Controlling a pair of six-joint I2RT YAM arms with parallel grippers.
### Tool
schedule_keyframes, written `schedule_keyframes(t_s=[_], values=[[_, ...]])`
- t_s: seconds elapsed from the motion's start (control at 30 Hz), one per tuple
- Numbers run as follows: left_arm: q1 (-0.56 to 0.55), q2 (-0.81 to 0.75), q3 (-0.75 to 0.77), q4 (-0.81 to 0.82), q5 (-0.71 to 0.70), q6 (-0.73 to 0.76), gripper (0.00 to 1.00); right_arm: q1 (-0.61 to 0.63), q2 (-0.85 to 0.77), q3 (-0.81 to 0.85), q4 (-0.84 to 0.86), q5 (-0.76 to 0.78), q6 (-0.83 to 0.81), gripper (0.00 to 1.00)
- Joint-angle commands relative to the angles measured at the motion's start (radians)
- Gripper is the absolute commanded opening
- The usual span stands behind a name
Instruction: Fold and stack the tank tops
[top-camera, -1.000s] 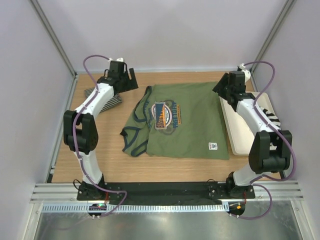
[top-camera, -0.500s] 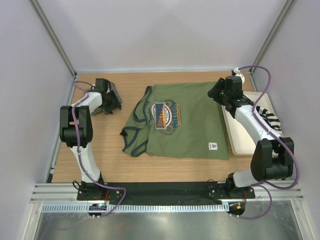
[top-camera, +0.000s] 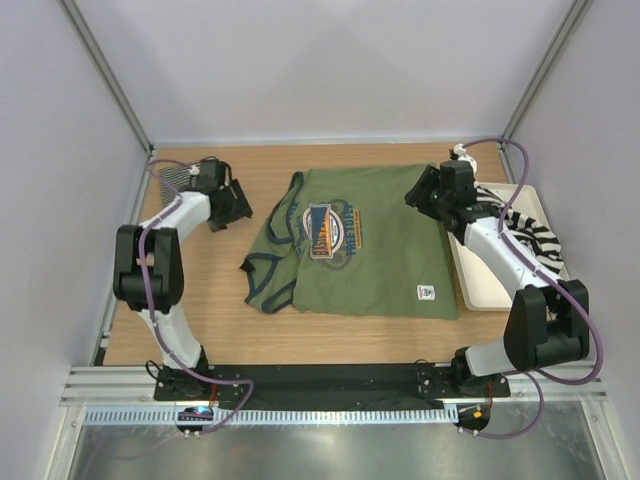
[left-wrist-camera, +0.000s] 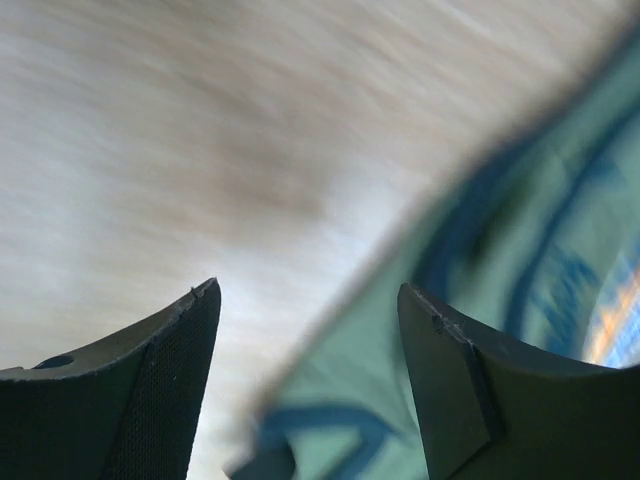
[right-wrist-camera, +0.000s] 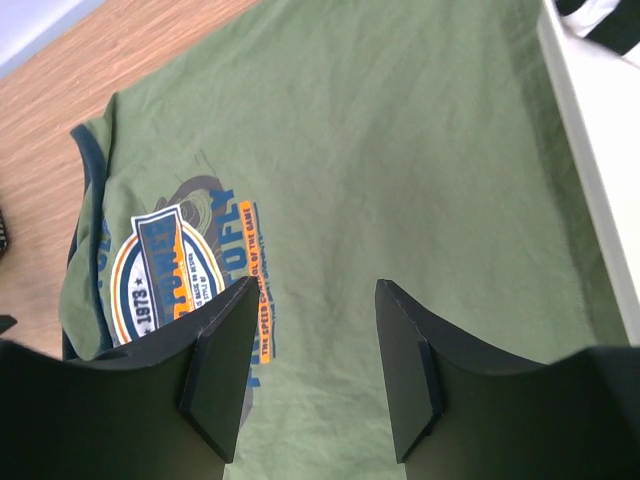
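Here the olive tank top (top-camera: 360, 240) lies spread beneath the right gripper (right-wrist-camera: 315, 300).

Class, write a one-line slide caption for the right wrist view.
Open right gripper hovers over the spread olive green cloth tank top, cream rectangular tray beside it.

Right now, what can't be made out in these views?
1. pinstriped top: top view, mostly covered by the left arm; its fold is unreadable.
2. broad-striped top: top view, the right arm crosses it; the right wrist view cuts it off at the frame edge.
3. olive top: left wrist view, motion blur smears its print.
4. hem label: top view, too small to read.
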Motion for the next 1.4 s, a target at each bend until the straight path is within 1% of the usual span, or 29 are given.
schedule_keyframes(t_s=[0.0,0.07,0.13,0.2,0.3,0.33,0.4,0.53,0.6,0.63,0.73,0.77,0.8,0.83,0.93,1.03,1.07,1.1,1.17,1.23,1.27,1.33,1.37], values=[[-0.112,-0.201,-0.089,0.041,-0.070,0.022,0.73,0.031,-0.039,-0.011,0.000,-0.008,-0.026,0.56],[-0.144,-0.249,-0.143,0.064,-0.059,0.014,0.73,0.048,-0.035,-0.015,-0.010,-0.007,-0.027,0.56],[-0.184,-0.292,-0.166,0.079,-0.016,0.008,0.73,0.063,-0.023,-0.020,-0.018,-0.010,-0.035,0.56],[-0.224,-0.289,-0.166,0.085,0.006,0.008,0.74,0.085,-0.009,-0.025,-0.038,-0.010,-0.039,0.57],[-0.264,-0.234,-0.128,0.069,0.060,0.008,0.73,0.126,-0.004,-0.038,-0.056,0.001,-0.044,0.57],[-0.273,-0.196,-0.117,0.058,0.065,0.006,0.73,0.139,-0.007,-0.052,-0.064,0.010,-0.044,0.57],[-0.290,-0.163,-0.090,0.053,0.074,0.003,0.70,0.183,-0.009,-0.074,-0.078,0.030,-0.053,0.57],[-0.308,-0.096,-0.056,0.055,0.086,-0.001,0.67,0.241,-0.009,-0.104,-0.119,0.059,-0.058,0.57],[-0.313,-0.070,-0.045,0.056,0.091,-0.001,0.58,0.263,-0.021,-0.133,-0.123,0.066,-0.056,0.57],[-0.313,-0.065,-0.042,0.058,0.097,-0.001,0.48,0.269,-0.030,-0.144,-0.122,0.070,-0.056,0.57],[-0.313,-0.063,-0.040,0.055,0.106,0.003,0.29,0.287,-0.036,-0.178,-0.124,0.082,-0.055,0.57],[-0.313,-0.067,-0.040,0.050,0.096,0.009,0.16,0.291,-0.038,-0.184,-0.123,0.084,-0.053,0.57],[-0.313,-0.079,-0.039,0.044,0.085,0.013,0.10,0.292,-0.038,-0.201,-0.119,0.082,-0.049,0.57],[-0.312,-0.083,-0.033,0.026,0.074,0.019,0.00,0.306,-0.038,-0.209,-0.112,0.079,-0.047,0.56],[-0.284,-0.108,-0.016,-0.010,0.066,0.043,0.00,0.338,-0.010,-0.229,-0.110,0.093,-0.039,0.56],[-0.191,-0.131,0.001,-0.027,0.114,0.054,0.00,0.369,0.037,-0.224,-0.124,0.099,-0.027,0.56],[-0.137,-0.133,0.009,-0.028,0.122,0.055,0.00,0.387,0.045,-0.220,-0.144,0.124,-0.018,0.56],[-0.111,-0.130,0.024,-0.037,0.123,0.063,0.00,0.395,0.048,-0.216,-0.153,0.142,-0.013,0.56],[-0.050,-0.096,0.091,-0.077,0.096,0.078,0.00,0.407,0.054,-0.213,-0.176,0.171,-0.003,0.55],[-0.011,-0.062,0.136,-0.093,0.062,0.079,0.00,0.418,0.054,-0.212,-0.190,0.181,0.000,0.55],[0.021,-0.038,0.157,-0.077,0.048,0.068,0.02,0.419,0.053,-0.213,-0.199,0.184,-0.001,0.55],[0.041,-0.007,0.198,-0.028,0.025,0.059,0.05,0.427,0.046,-0.215,-0.207,0.187,0.002,0.55],[0.046,0.014,0.223,-0.025,-0.008,0.057,0.07,0.432,0.039,-0.216,-0.208,0.187,0.005,0.55]])
